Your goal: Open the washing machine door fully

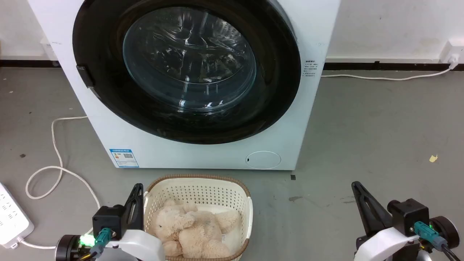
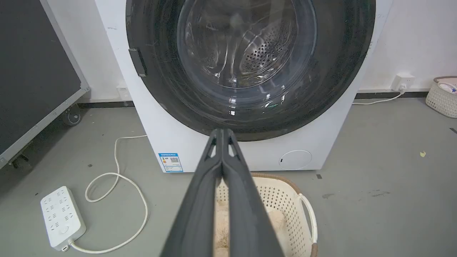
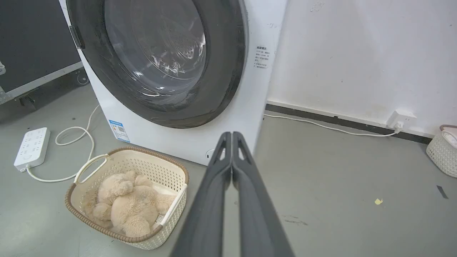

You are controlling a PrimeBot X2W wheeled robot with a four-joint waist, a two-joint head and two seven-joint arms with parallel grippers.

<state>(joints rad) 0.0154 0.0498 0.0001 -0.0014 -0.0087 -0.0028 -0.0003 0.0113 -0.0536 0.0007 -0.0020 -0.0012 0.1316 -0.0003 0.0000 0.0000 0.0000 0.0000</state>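
Left end effector [image 2: 222,132] and right end effector [image 3: 232,135] rest low, each closed tight and empty.

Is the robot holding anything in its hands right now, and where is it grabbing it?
Nothing is held. The left hand and the right hand are both shut with nothing between the fingers.

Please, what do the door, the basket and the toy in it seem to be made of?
Door: glossy black ring, likely plastic, around a clear window, probably glass; both show sharp reflections. Basket: cream perforated plastic, matte, with a brown woven-looking rim. Toy: beige plush; fuzzy pile.
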